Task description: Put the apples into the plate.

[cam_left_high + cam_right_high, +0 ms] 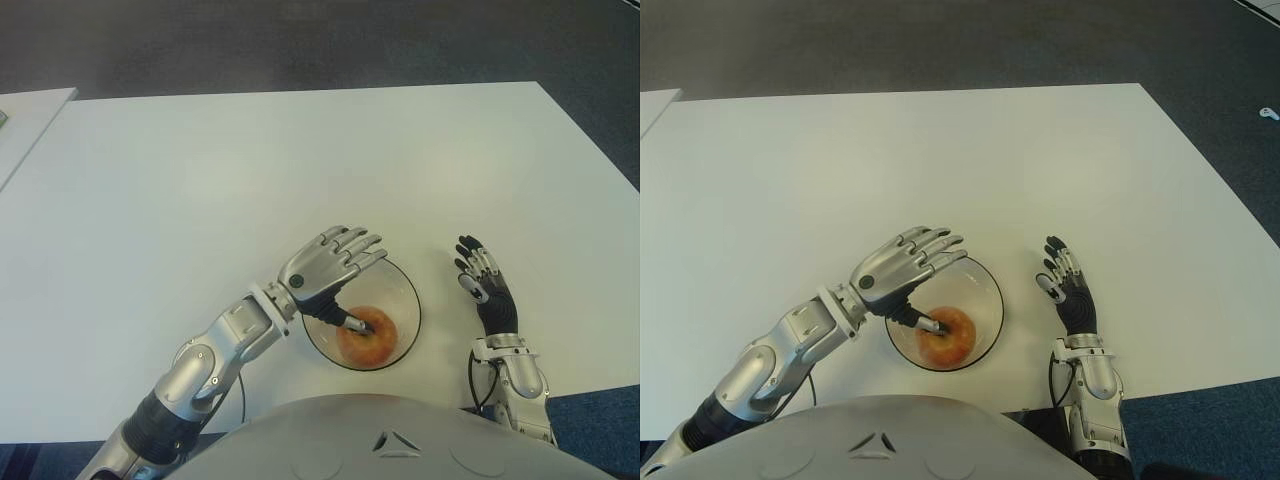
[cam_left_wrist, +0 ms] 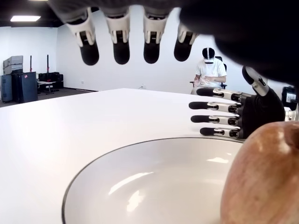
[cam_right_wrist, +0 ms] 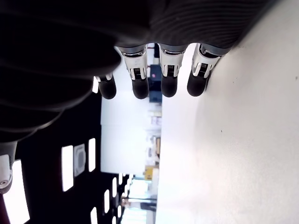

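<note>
Where the white table (image 1: 200, 180) meets its near edge, we find a shallow clear plate (image 1: 405, 290) with a dark rim, and one apple (image 1: 368, 338) lies inside it, toward the near side of the dish. We see only this one apple in any view.

We place the left hand (image 1: 335, 262) over the plate's left half, palm down. Its four fingers (image 2: 121, 49) are extended and slightly spread above the dish, and they grip nothing. The thumb (image 1: 345, 321) points down toward the apple, and its tip appears to touch the top of the fruit. In the left wrist view, the apple fills the near corner and the plate's white interior lies beneath the straight fingertips.

We locate the right hand (image 1: 1065, 280) just to the right of the plate, apart from it, above the bare table. Its fingers (image 3: 140, 86) are straight, side by side, and empty.

A seated person (image 2: 210, 72) is visible in the left wrist view, far beyond the table.
</note>
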You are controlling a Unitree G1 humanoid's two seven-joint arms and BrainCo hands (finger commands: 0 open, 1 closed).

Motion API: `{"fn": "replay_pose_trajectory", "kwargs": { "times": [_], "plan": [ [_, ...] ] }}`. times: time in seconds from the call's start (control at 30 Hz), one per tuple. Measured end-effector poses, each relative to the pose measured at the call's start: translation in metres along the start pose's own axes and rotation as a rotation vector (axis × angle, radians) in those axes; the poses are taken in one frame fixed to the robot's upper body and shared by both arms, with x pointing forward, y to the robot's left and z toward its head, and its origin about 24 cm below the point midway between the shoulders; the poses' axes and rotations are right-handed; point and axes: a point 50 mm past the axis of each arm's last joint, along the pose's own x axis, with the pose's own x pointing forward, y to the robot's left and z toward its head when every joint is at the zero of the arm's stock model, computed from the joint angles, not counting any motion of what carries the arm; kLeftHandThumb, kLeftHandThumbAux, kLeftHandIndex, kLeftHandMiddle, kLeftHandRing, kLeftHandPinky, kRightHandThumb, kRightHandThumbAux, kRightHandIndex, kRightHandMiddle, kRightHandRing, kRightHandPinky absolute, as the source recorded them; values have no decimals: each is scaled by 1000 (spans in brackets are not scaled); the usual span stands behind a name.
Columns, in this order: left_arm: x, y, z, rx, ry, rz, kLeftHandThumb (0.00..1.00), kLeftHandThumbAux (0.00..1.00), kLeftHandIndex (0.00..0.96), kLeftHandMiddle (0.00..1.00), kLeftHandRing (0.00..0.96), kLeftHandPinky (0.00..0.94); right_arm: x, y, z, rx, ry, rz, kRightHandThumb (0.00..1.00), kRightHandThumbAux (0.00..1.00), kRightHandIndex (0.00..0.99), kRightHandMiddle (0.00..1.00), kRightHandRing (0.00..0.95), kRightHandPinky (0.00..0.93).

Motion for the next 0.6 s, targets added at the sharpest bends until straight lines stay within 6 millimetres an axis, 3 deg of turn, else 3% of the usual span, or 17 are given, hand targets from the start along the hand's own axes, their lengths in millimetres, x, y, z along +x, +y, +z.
{"fn": "replay_pose_trajectory", "kwargs": {
  "times": [0.2, 0.23, 0.6],
  "plan": [
    [-1, -2, -6, -267, 189, 70, 129, 295, 0, 0, 0, 53, -2, 0, 0, 2, -7, 11, 84, 470, 0, 0, 0, 0],
    [-2, -4, -8, -391, 262, 100, 130, 320, 30, 14, 10, 65, -3, 1, 0, 5, -11, 13, 83, 478, 0, 0, 0, 0],
    [-16, -8, -12, -958, 368, 403, 118, 403, 197, 88, 56, 81, -6, 1, 5, 10, -34, 23, 82, 493, 0, 0, 0, 0]
  ]
}}
